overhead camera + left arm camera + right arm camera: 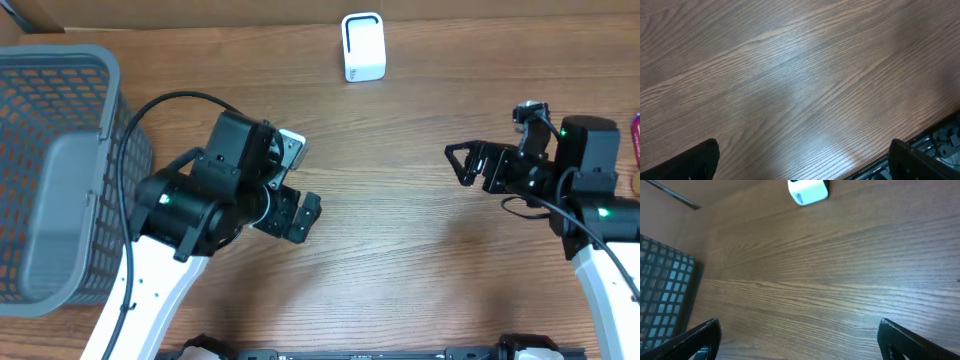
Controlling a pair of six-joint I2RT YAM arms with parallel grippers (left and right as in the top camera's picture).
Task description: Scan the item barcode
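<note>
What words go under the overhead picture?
The left gripper and right gripper hang open above a brown wooden table with a grey mesh basket and white boxy device.

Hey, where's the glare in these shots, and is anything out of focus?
Left wrist view: a pale sheen streaks the table from centre to lower edge, and the dark fingertips are soft. Overhead: the grey basket rim looks sharp, like the rest. Right wrist view: light looks even; the white scanner is cut off by the top edge.
</note>
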